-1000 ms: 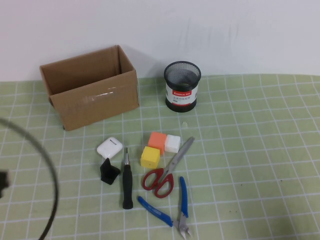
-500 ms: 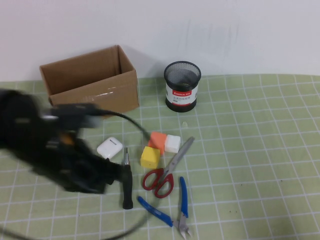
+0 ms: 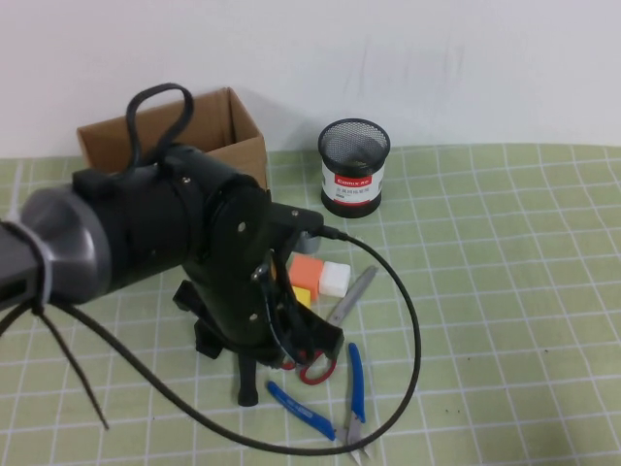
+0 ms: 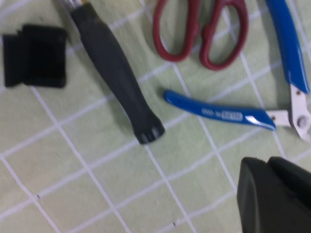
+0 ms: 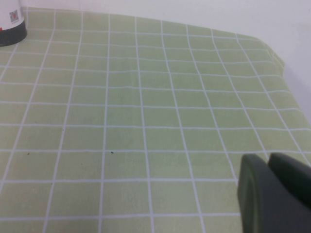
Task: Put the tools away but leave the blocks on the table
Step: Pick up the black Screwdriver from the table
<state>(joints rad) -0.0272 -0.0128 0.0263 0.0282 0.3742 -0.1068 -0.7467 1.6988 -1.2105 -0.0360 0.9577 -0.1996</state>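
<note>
The left arm (image 3: 184, 243) reaches over the tabletop (image 3: 505, 291), its bulk hiding the left end effector (image 4: 274, 194) from above; it is shut on nothing; from the wrist it sits above the screwdriver (image 4: 114, 73), the scissors (image 4: 201, 31) and the pliers (image 4: 233, 114), touching none. The cardboard box (image 3: 238, 131) stands behind the arm; the orange block (image 3: 306, 268), yellow block (image 3: 302, 294) and white block (image 3: 336, 279) huddle together; the mesh cup (image 3: 354, 167) stands further back. The right end effector (image 5: 274, 194) hangs over bare mat; it is shut on nothing.
</note>
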